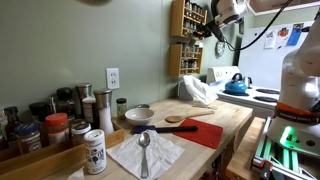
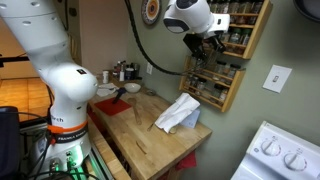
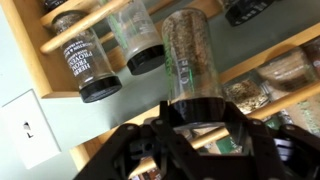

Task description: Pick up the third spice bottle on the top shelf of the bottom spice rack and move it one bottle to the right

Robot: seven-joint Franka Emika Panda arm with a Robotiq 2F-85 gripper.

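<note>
My gripper [image 3: 198, 115] is up at the wooden wall spice racks [image 2: 215, 85], seen in both exterior views [image 1: 190, 45]. In the wrist view its black fingers sit on either side of the black cap of a clear spice bottle [image 3: 188, 50] filled with green-brown flakes. The bottle's far end is at a wooden shelf rail [image 3: 270, 62]. To its left lie a clear bottle [image 3: 135, 40] and a labelled herb bottle [image 3: 85, 62] on the same shelf. In an exterior view the gripper [image 2: 205, 45] is between the upper and lower racks.
Below the racks is a wooden counter [image 2: 150, 135] with a white cloth [image 2: 178, 112]. An exterior view shows a red board [image 1: 200, 130], a bowl [image 1: 140, 115], several spice jars [image 1: 60, 125], a blue kettle [image 1: 236, 86] and a stove [image 2: 280, 150]. A wall outlet [image 2: 277, 76] is to the left of the racks.
</note>
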